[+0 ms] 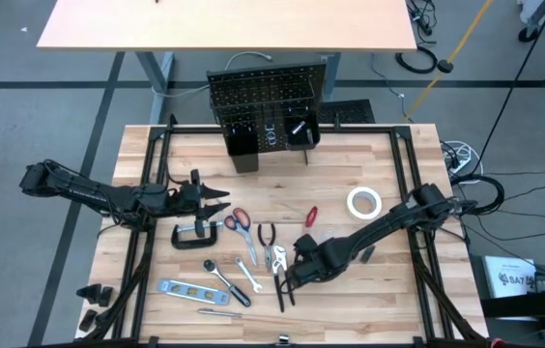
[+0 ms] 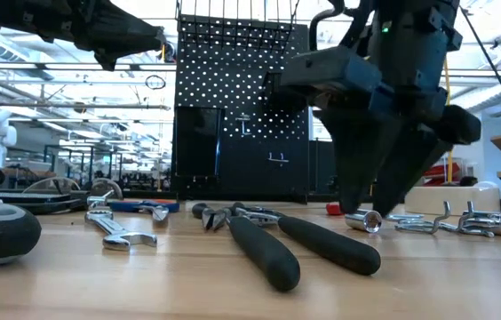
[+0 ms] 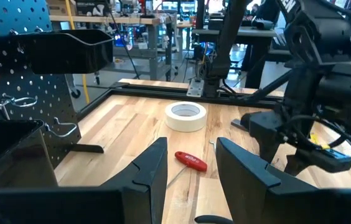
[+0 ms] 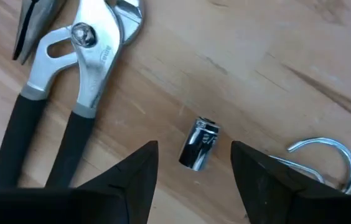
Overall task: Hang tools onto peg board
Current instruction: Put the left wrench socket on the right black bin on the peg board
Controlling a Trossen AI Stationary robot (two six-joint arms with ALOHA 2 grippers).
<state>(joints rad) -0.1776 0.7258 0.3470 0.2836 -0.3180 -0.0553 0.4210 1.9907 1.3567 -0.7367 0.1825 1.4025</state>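
The black peg board (image 1: 265, 104) stands upright at the table's far edge, with small bins on its face. Tools lie flat on the table: red-handled scissors (image 1: 238, 220), a black C-clamp (image 1: 195, 233), a level (image 1: 181, 287), a ratchet wrench (image 1: 222, 278), pliers (image 1: 278, 259), a red screwdriver (image 1: 310, 216) and a white tape roll (image 1: 363, 202). My right gripper (image 4: 194, 147) is open and points down. Its fingers stand on either side of a small metal socket (image 4: 198, 144) lying on the wood, without touching it. My left gripper (image 1: 222, 201) is open and empty, held above the table beside the scissors.
A bare metal hook (image 4: 331, 155) lies close beside the socket, and the black-handled pliers (image 4: 70, 81) lie on its other side. A black frame (image 1: 403, 155) runs along the table's edges. A second pair of pliers (image 1: 268, 235) lies near the scissors.
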